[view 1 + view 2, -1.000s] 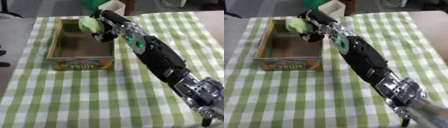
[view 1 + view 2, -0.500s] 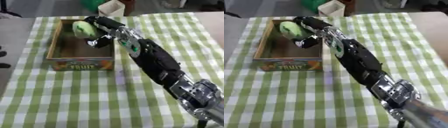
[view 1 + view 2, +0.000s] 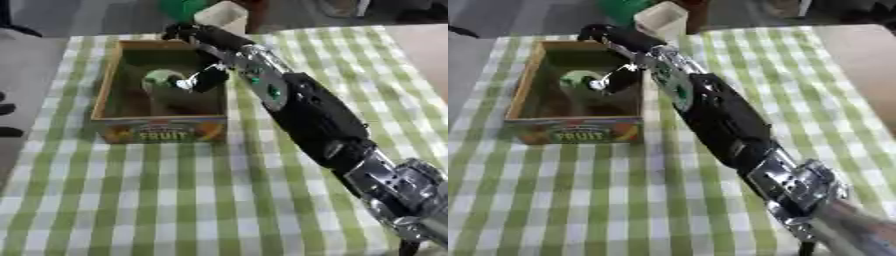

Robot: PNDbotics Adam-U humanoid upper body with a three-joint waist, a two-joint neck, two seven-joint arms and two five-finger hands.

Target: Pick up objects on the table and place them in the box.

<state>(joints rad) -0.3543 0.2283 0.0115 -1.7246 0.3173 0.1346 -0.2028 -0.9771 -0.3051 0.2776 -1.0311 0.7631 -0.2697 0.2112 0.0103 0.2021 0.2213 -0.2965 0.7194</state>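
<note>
1. The task's thing is a small, round, pale green object, perhaps a fruit, with a lighter patch on top. It is blurred, so no finer detail can be told.
2. The object is inside the box, in its middle toward the right wall, in the upper left of the frame. It is low in the box and no longer held.
3. The box is a shallow, open-topped cardboard tray with brown walls and a dark floor. Its near wall carries a coloured label reading "FRUIT". It sits on the counter, which is covered in a green-and-white checked cloth.
4. The right arm runs from the lower right corner of the frame up to the box, black with silver joints near the bottom and small green lights along it.
5. The right hand reaches over the box's right wall, with its dark fingers pointing down and left into the box beside the object.
6. The fingertips lie against or right beside the object's right side. The fingers are spread apart; the hand is open and has let go of the object.
7. Beyond the box, at the upper edge, stand a pale square container and something green, partly cut off.
</note>
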